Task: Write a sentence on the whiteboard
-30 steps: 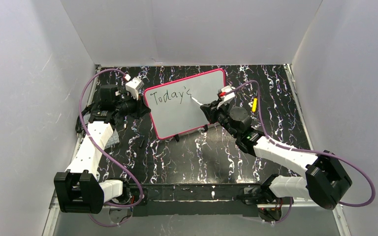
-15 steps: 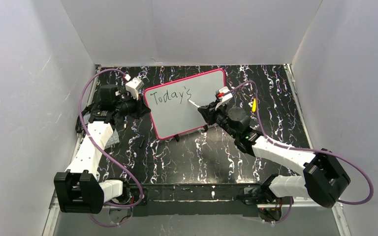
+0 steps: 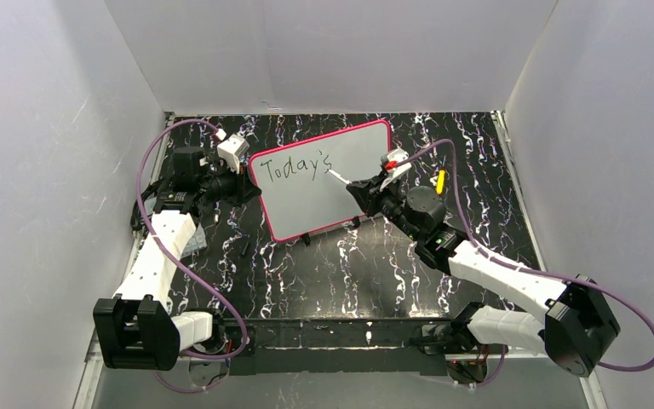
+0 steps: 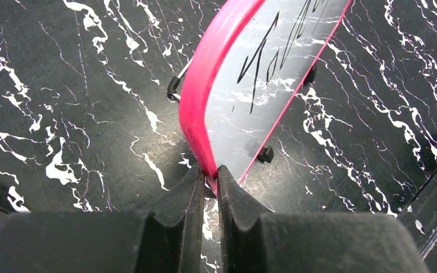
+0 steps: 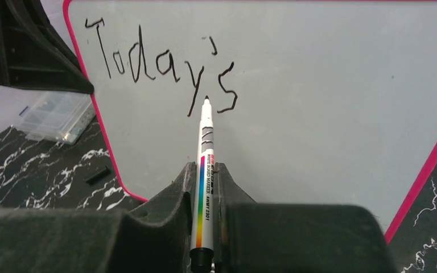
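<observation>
The whiteboard stands tilted on small black feet, grey-white with a pink-red frame. The sentence reads "Today's" in black along its top. My left gripper is shut on the board's left frame edge; the left wrist view shows the pink frame pinched between the fingertips of that gripper. My right gripper is shut on a white marker with a rainbow stripe. The marker's black tip sits between the "y" tail and the "s" of the sentence. Whether the tip touches the whiteboard I cannot tell.
A yellow object lies right of the board. A clear plastic box and a small black piece sit on the black marbled table left of the board. White walls enclose the table on three sides.
The right arm's elbow and lower links have swung to the right, while the marker tip has stayed just below the "s". The left arm and the board have not moved.
</observation>
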